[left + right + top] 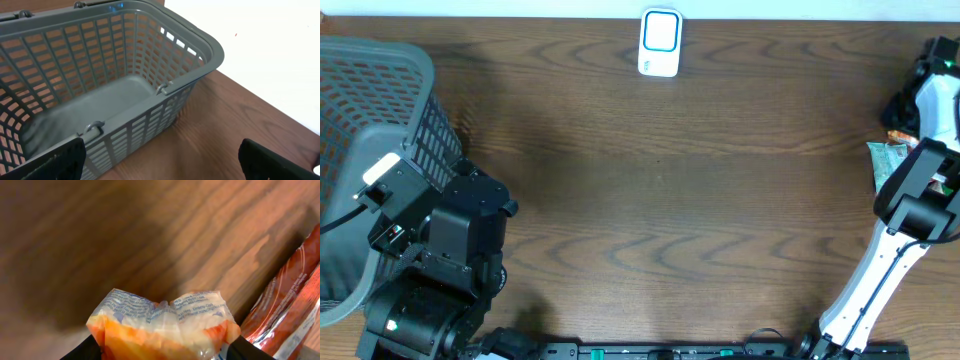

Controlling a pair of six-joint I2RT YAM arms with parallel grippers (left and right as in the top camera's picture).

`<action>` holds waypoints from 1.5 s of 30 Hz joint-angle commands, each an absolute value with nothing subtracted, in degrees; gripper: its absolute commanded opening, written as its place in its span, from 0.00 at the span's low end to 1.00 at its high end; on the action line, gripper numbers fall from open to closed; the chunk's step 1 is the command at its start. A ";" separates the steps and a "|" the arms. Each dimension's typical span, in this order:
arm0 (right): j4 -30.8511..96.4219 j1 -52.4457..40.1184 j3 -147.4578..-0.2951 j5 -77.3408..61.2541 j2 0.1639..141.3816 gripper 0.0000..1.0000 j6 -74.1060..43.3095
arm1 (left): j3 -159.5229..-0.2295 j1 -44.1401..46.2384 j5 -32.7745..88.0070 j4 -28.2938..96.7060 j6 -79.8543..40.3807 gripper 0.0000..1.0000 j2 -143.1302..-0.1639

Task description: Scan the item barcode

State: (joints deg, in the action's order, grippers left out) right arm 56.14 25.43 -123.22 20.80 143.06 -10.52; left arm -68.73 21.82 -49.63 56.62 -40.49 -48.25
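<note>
Overhead: scanner (660,42) sat at the desk's (670,200) far edge, well apart from the right arm (920,195). Left wrist: left fingers (55,162) were wide and empty, facing the basket (150,60). Right wrist: right fingers (82,352) held the orange packet (160,325) off the desk, red packets (285,300) beside it. Risk: crumpled film could slip or fold over the barcode and the scan would fail. No barcode was visible.

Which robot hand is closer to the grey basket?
Left. The left gripper hovers open right beside the basket; the right gripper is far across the table, holding an orange snack packet.
</note>
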 commanded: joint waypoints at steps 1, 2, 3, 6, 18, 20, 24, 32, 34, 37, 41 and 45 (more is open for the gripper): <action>55.90 27.53 -123.20 21.32 143.28 0.49 -11.75 | -69.60 21.54 -50.13 56.77 -40.77 0.98 -48.23; 55.90 28.12 -123.20 21.28 143.28 0.49 -11.77 | -69.60 21.54 -50.13 56.77 -40.77 0.98 -48.23; 55.92 28.73 -123.20 21.02 143.28 0.50 -11.79 | -69.60 21.54 -50.13 56.77 -40.77 0.98 -48.23; 56.18 29.74 -123.37 19.27 143.00 0.76 -12.12 | -69.60 21.54 -50.13 56.77 -40.77 0.98 -48.23; 55.92 25.43 -134.19 1.54 126.89 0.99 -15.44 | -69.60 21.54 -50.13 56.77 -40.77 0.98 -48.23; 55.86 23.83 -136.11 -6.07 123.37 0.99 -17.76 | -69.60 21.54 -50.13 56.77 -40.77 0.98 -48.23; 55.72 17.67 -136.51 -20.64 116.79 0.99 -19.53 | -69.60 21.54 -50.13 56.77 -40.77 0.98 -48.23; 66.63 -0.36 -136.51 -4.32 110.50 0.99 -15.25 | -69.60 21.54 -50.13 56.77 -40.77 0.98 -48.23; 70.32 -3.86 -136.51 -0.69 108.73 0.99 -13.82 | -69.60 21.54 -50.13 56.77 -40.77 0.98 -48.23; 74.50 -6.68 -136.49 2.52 105.41 0.99 -13.65 | -69.60 21.54 -50.13 56.77 -40.75 0.98 -48.23; 79.64 -7.73 -136.49 4.23 100.38 0.97 -13.63 | -69.60 21.54 -50.13 56.77 -40.77 0.98 -48.23; 86.15 -7.97 -136.46 4.45 94.04 0.92 -13.65 | -69.60 21.54 -50.13 56.77 -40.77 0.98 -48.23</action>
